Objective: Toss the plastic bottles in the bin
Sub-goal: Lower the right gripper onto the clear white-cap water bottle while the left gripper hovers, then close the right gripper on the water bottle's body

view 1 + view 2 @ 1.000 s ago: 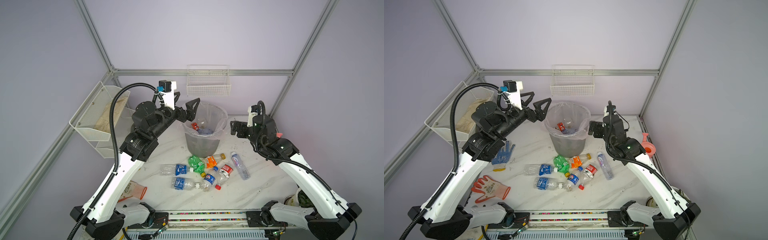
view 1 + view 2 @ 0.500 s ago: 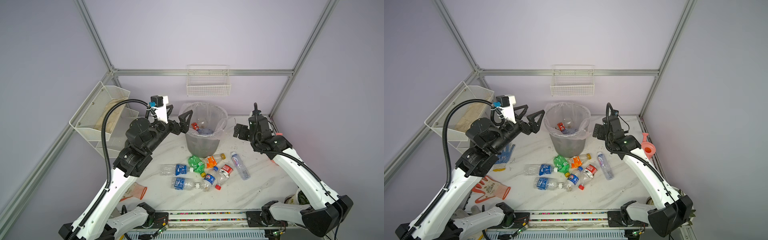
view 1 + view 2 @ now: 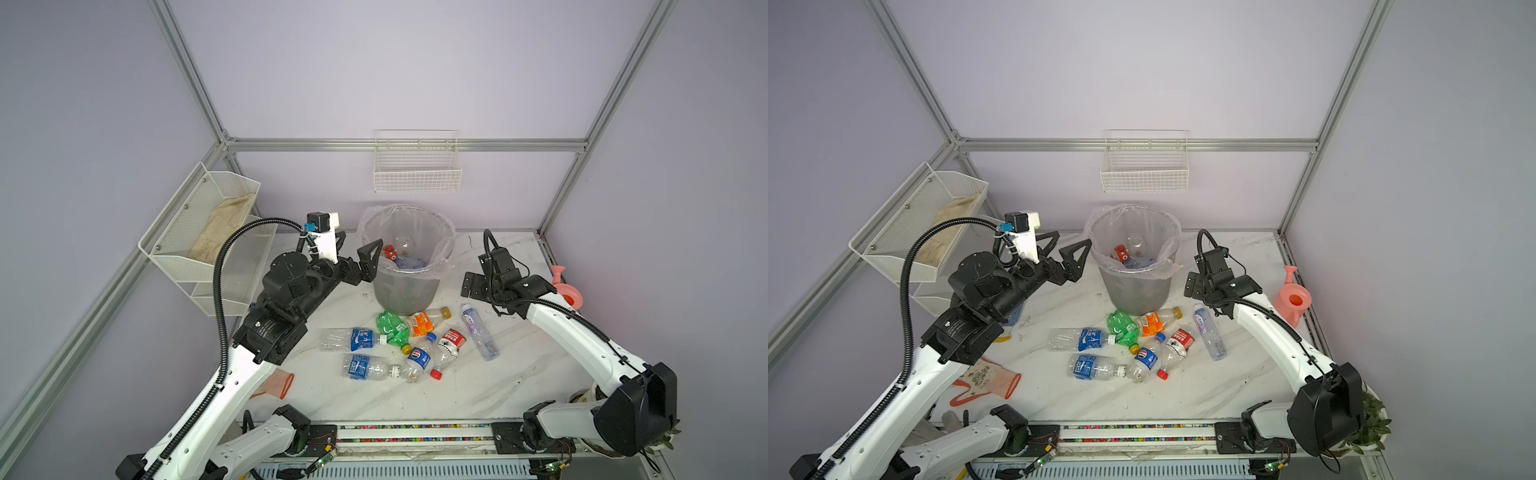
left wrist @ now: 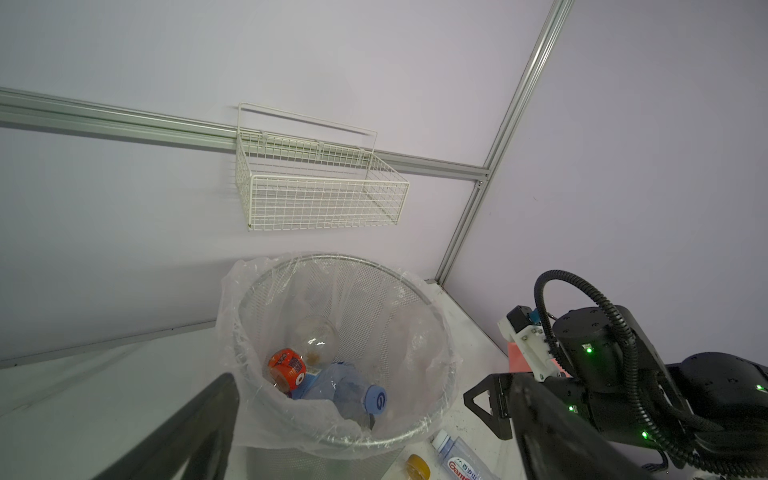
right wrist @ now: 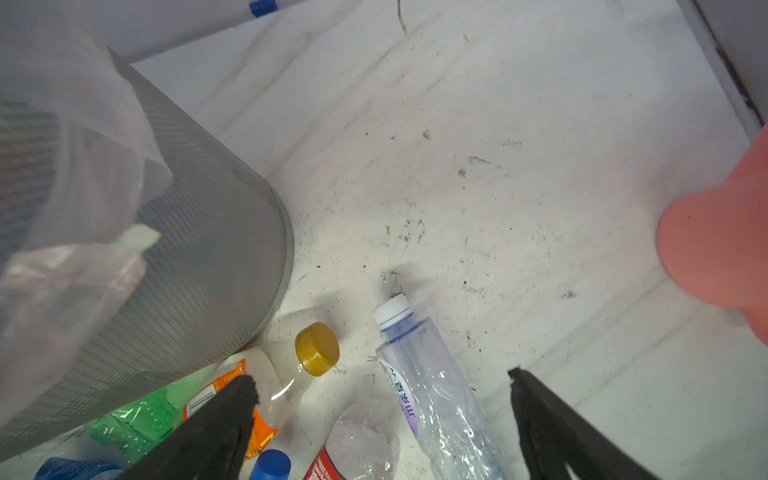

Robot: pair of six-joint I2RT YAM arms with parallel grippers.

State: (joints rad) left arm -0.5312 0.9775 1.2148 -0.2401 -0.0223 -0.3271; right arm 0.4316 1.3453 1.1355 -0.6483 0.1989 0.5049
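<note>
At least three plastic bottles are already down in the tall round grey mesh bin with a clear bag liner (image 3: 405,291), which stands at the far middle of the white marbled worktop (image 3: 478,390). They are a red-labelled bottle (image 4: 286,368), a crumpled bluish bottle with a blue cap (image 4: 353,392) and a clear round-bottomed bottle (image 4: 316,340). I can't make out anything beneath them.

Seven are left, lying in a loose cluster on the near side of the bin:
- a long clear bottle with a blue label (image 3: 353,339)
- a second blue-labelled clear bottle (image 3: 365,368) nearer me
- a crushed all-green bottle (image 3: 390,328)
- an orange-labelled bottle with a yellow cap (image 3: 426,321), at the bin's foot
- a small bottle with a round blue logo (image 3: 417,358)
- a red-capped bottle with a red label (image 3: 446,347)
- a clear white-capped bottle (image 3: 478,334), furthest right

My left pincer (image 3: 363,243) hangs beside the bin's left rim, jaws wide apart and empty. My right pincer (image 5: 382,378) is just right of the bin above the white-capped bottle, jaws also apart, holding nothing.

I'd judge that, of the bottles I can see, under a third are in.
</note>
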